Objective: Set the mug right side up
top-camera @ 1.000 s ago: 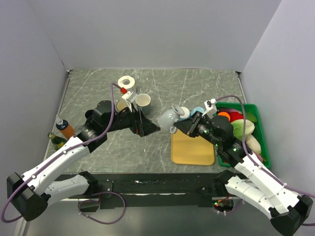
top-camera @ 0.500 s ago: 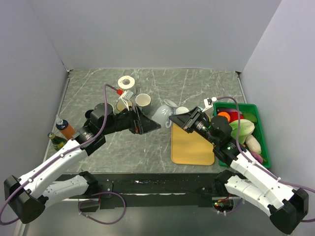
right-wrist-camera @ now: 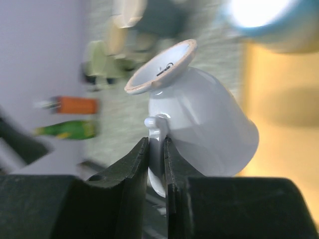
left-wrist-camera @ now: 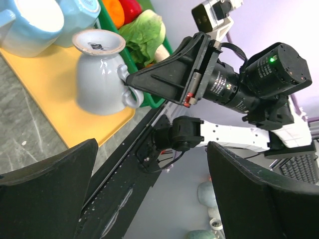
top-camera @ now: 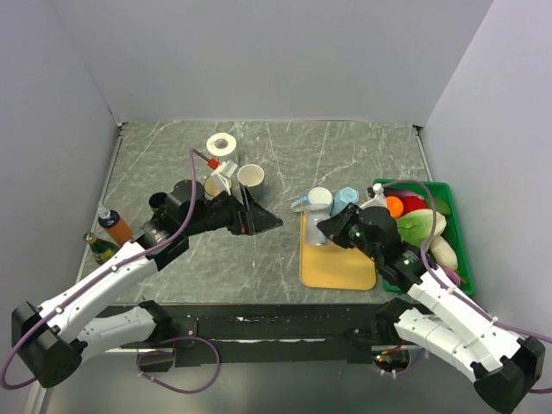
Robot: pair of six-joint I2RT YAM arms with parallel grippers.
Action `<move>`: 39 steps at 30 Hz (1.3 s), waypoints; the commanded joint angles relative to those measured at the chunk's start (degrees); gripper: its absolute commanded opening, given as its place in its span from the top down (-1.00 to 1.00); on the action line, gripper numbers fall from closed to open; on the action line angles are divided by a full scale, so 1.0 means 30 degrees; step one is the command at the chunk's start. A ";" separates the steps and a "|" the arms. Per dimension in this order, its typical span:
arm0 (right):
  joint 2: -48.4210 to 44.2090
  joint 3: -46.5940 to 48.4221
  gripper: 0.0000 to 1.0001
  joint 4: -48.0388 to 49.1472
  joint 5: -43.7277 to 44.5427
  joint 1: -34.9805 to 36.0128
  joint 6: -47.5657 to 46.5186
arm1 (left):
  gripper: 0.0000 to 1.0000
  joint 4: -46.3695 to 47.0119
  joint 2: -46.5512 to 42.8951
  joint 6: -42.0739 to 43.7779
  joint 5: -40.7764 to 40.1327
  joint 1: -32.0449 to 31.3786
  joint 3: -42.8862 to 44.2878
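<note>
View from above of a grey marbled worktop [top-camera: 285, 155] with two black-and-white robot arms reaching in from the near edge.

Far left of the left fingers [top-camera: 259, 220], by the side wall, stand an orange bottle [top-camera: 113, 227] and a green bottle [top-camera: 98, 247]. A black cup [top-camera: 159, 201] sits beside the left arm's wrist. Just behind these fingers are two paper cups [top-camera: 251, 176], and a white tape roll [top-camera: 222, 144] lies farther back.

The left fingers are spread wide and hold nothing. They point to the right, towards the mug [top-camera: 316, 233], with a strip of bare worktop between. In the left wrist view, each finger [left-wrist-camera: 45, 184] fills a lower corner, and the mug [left-wrist-camera: 97, 84] shows in the gap beyond them.

The mug is pale grey. It is upside down in the air above a yellow board [top-camera: 345, 263], with its ringed foot on top. Its mouth hangs well clear of the board.

The right fingers [top-camera: 330, 226] come in from the mug's right side and are pinched shut on its handle. The right wrist view shows this close up: the two dark fingers [right-wrist-camera: 132, 169] squeeze the handle loop between them, with the mug [right-wrist-camera: 204, 134] just past their tips. The left wrist view shows the right fingers [left-wrist-camera: 164, 79] meeting the handle too.

Just behind the right fingers, at the board's far edge, stand a white cup [top-camera: 320, 197] and a blue cup [top-camera: 348, 197]. To the right of these fingers is a green bin [top-camera: 457, 233] holding toy food in orange, red and leafy green.
</note>
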 commanded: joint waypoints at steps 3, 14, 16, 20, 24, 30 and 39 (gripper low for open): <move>0.1222 0.0715 1.00 -0.2092 0.3818 0.0147 -0.2303 | -0.93 0.0077 0.0390 0.0707 -0.0127 -0.0104 0.0275; 0.3690 0.0363 1.00 -0.2211 0.3350 0.0147 -0.2040 | -0.93 0.0399 0.0741 0.0794 0.0224 -0.0104 -0.0252; 0.3690 0.0450 1.00 -0.2211 0.3087 0.0147 -0.2040 | -0.93 0.0428 0.1004 0.0882 0.0312 -0.0104 -0.0485; 0.4301 0.1064 1.00 -0.2968 0.2998 0.0147 -0.2155 | -0.93 0.0603 0.1648 0.0883 0.0459 -0.0133 -0.0896; 0.6176 0.2293 1.00 -0.4755 0.3348 0.0147 -0.2946 | -0.93 0.0634 0.1885 0.1058 0.0401 -0.0163 -0.1043; 0.9136 0.4433 1.00 -0.7507 0.4487 0.0614 -0.4236 | -0.93 0.0048 0.1797 0.1556 -0.0183 -0.0163 -0.0838; 1.1979 0.7276 0.97 -1.0208 0.6102 0.1700 -0.5789 | -0.93 -0.1300 0.1152 0.2406 -0.1767 -0.0163 -0.0223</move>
